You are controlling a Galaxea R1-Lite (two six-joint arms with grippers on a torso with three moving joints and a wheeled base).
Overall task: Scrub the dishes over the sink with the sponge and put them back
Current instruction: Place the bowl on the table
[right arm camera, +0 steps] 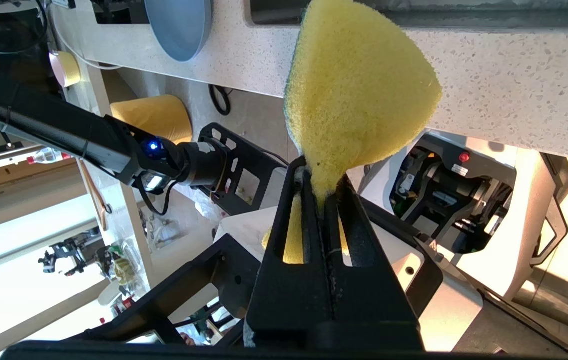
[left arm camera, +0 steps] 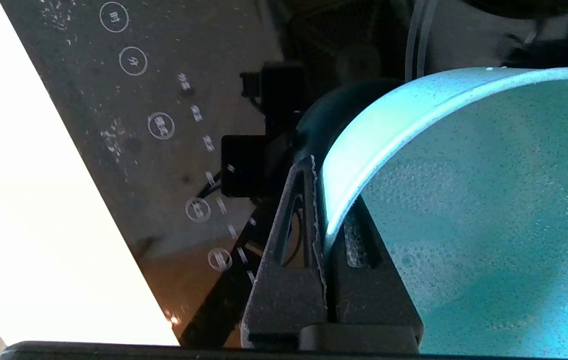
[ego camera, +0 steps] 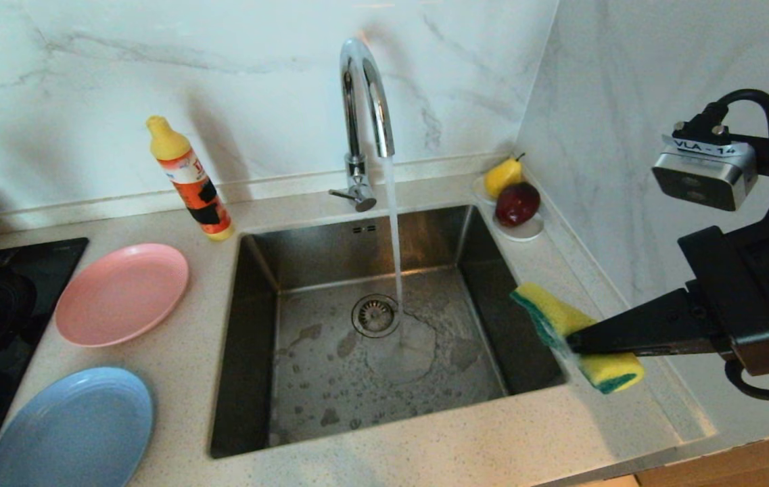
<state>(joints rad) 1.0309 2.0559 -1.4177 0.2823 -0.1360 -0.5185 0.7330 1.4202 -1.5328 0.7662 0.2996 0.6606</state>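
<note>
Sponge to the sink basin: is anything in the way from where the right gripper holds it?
Nothing visible. The right gripper holds the sponge at the sink right rim. The basin is bare except for the tap's running stream near the drain.

A white label reading "VLA - 14" sits on top of the silver camera housing (ego camera: 703,174) at the upper right of the head view. The orange label of the yellow-capped bottle (ego camera: 191,180) in the upper left of that view carries dark print too small to read. In the left wrist view, circled symbols and short rows of characters run diagonally down the black cooktop panel (left arm camera: 164,125), most of them illegible.
</note>
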